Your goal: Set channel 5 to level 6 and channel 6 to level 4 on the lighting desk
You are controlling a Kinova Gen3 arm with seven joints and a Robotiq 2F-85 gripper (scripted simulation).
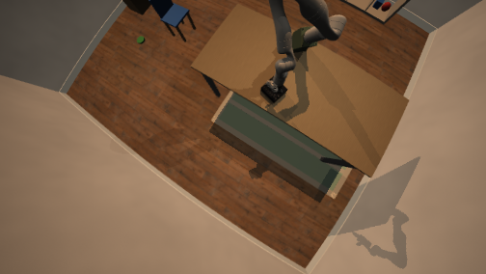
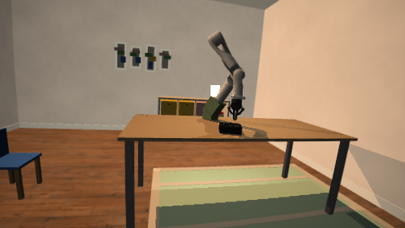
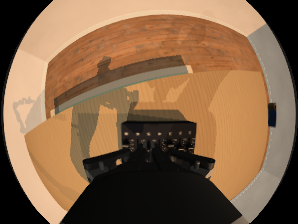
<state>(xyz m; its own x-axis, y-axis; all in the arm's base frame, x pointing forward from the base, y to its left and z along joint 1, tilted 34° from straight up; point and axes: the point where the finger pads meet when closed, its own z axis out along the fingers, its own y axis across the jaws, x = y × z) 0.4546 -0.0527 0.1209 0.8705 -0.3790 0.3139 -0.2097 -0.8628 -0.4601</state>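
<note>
The black lighting desk (image 1: pixel 275 99) (image 2: pixel 230 129) (image 3: pixel 159 126) stands flat on the table (image 1: pixel 337 111) (image 2: pixel 169 128) (image 3: pixel 240 115). In the wrist view it lies ahead of the fingers, with a row of small light dots along its far part and several fader caps below them. My gripper (image 2: pixel 235 119) (image 3: pixel 148 146) is shut, with nothing visible between its fingertips. It points down and its tips are a little above the desk in the exterior view. In the wrist view the fingers and gripper body hide the middle and near part of the desk. Fader levels and scale marks are too small to read.
The desk is near the table's long edge, beside the striped rug (image 1: pixel 284 140) (image 2: pixel 233 193) on the floor. The arm's green base block (image 1: pixel 303 40) (image 2: pixel 213 108) stands behind the desk. A blue chair (image 1: pixel 175 15) (image 2: pixel 20 160) and a shelf (image 2: pixel 173 97) stand away from the table.
</note>
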